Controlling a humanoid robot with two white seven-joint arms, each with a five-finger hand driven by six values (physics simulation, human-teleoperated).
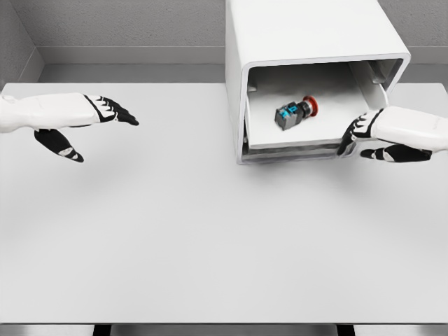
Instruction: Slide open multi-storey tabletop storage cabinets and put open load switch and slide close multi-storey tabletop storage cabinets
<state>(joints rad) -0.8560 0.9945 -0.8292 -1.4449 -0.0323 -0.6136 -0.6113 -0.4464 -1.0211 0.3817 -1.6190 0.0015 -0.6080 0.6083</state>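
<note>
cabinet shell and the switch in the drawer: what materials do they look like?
Cabinet: looks like matte white moulded plastic or painted metal; rounded edges, even colour, no seams show. It's a render, so either fits.
Switch: grey body that could be plastic or metal, blue parts on its side, and a glossy red cap, probably plastic.

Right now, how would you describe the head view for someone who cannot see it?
A small load switch lies in the pulled-out drawer of a white cabinet on a table. The right hand is at the drawer's front corner; the left hand hovers open, far left.
</note>
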